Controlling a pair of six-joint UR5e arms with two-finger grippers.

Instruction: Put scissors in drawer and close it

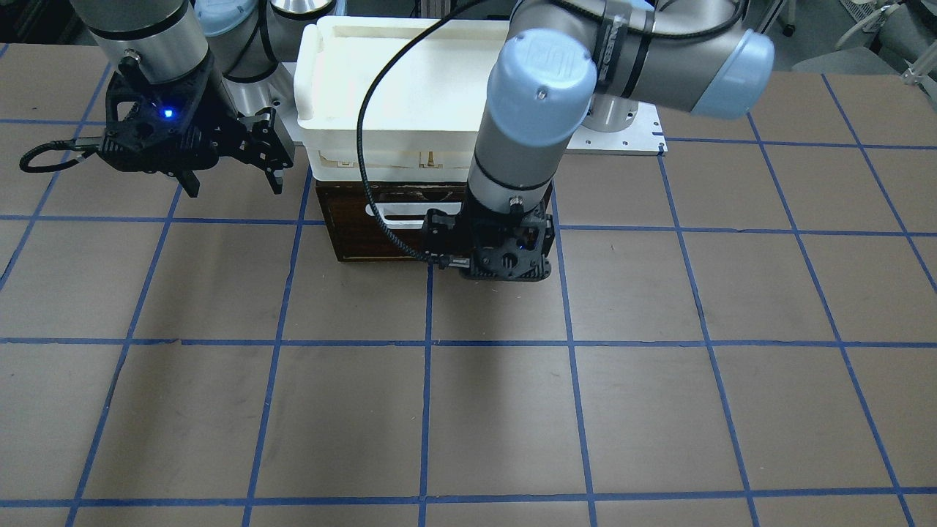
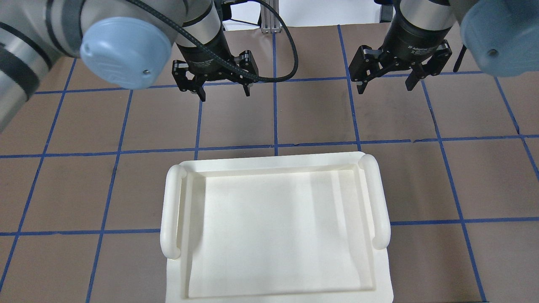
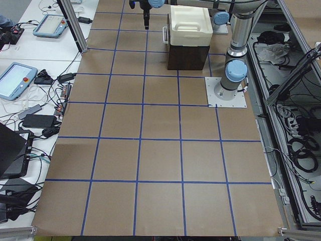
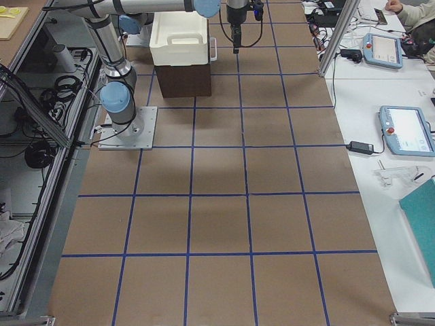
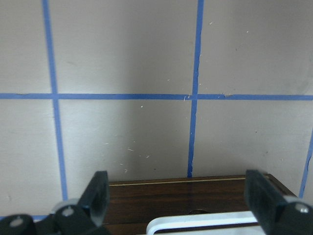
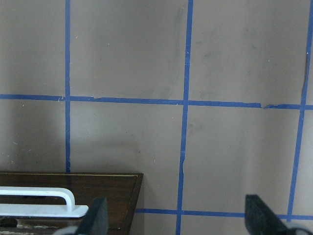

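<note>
Left gripper [image 2: 225, 96] - jaws spread wide, nothing between them; it hangs fingers-down just in front of the drawer [image 1: 366, 238], at 11 o'clock of the white tray [image 2: 273, 162] in the overhead view. In the left wrist view, the drawer's dark front and white bar handle [image 5: 205, 223] sit at 6 o'clock, between the 2 fingers [image 5: 98, 196]; cannot tell whether there is contact. Right gripper [image 2: 384, 89] - also wide and empty, at 1 o'clock of the tray, held above the table [image 1: 512, 410] off the drawer's corner (that corner shows at 7 o'clock in the right wrist view). The drawer front stands in line with the dark cabinet under the tray, so it reads as shut. The scissors are out of sight in all 6 views; cannot tell where they lie.
</note>
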